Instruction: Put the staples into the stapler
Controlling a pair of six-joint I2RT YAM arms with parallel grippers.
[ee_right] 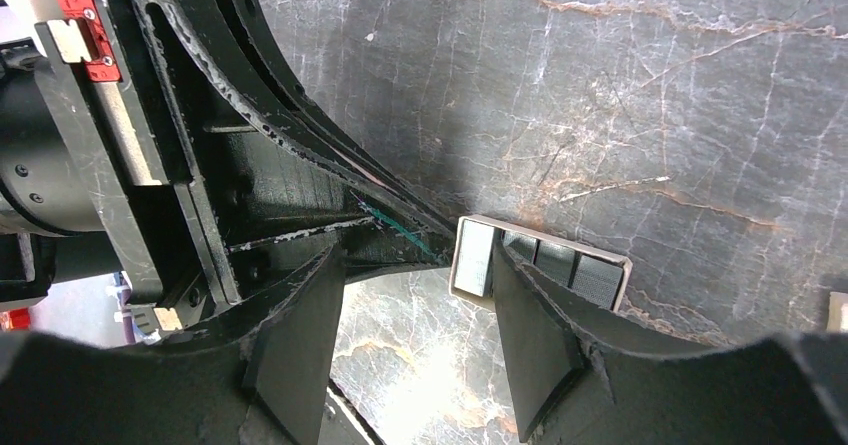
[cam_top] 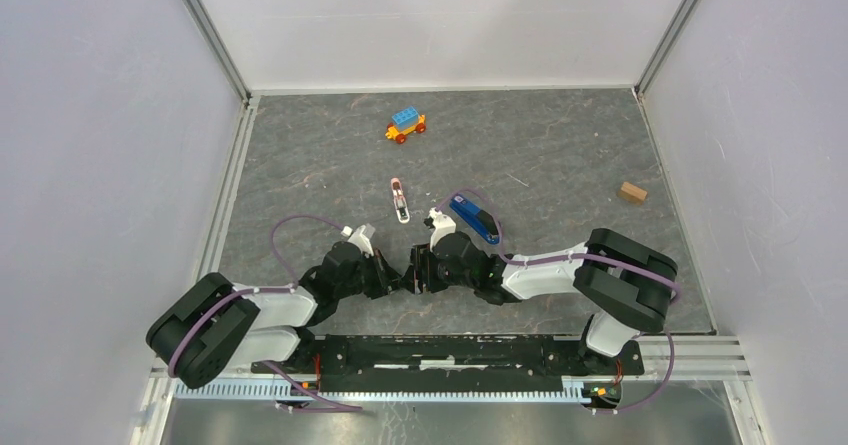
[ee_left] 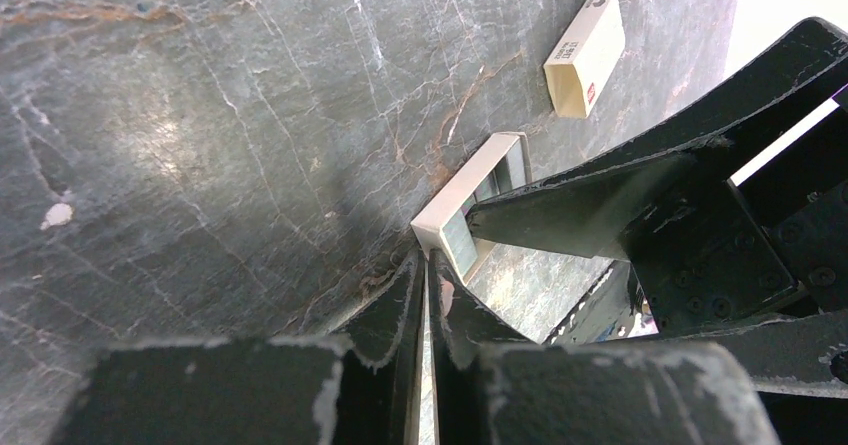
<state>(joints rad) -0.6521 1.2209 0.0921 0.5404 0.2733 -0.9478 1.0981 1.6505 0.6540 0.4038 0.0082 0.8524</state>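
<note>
The dark-blue stapler (cam_top: 474, 219) lies on the table just beyond my right wrist and shows only in the top view. A small open white tray of staples (ee_left: 478, 197) lies on the table between my two grippers; it also shows in the right wrist view (ee_right: 590, 273). My left gripper (ee_left: 428, 260) is shut, its tip touching the tray's near end. My right gripper (ee_right: 418, 265) is open around that same end, with one finger (ee_right: 535, 325) over the tray. In the top view both grippers (cam_top: 398, 273) (cam_top: 418, 268) meet tip to tip and hide the tray.
The cream staple-box sleeve (ee_left: 585, 40) lies past the tray. A slim white and red piece (cam_top: 400, 201) lies left of the stapler. A toy car with a blue top (cam_top: 405, 125) stands at the back. A small wooden block (cam_top: 631, 192) sits at the right.
</note>
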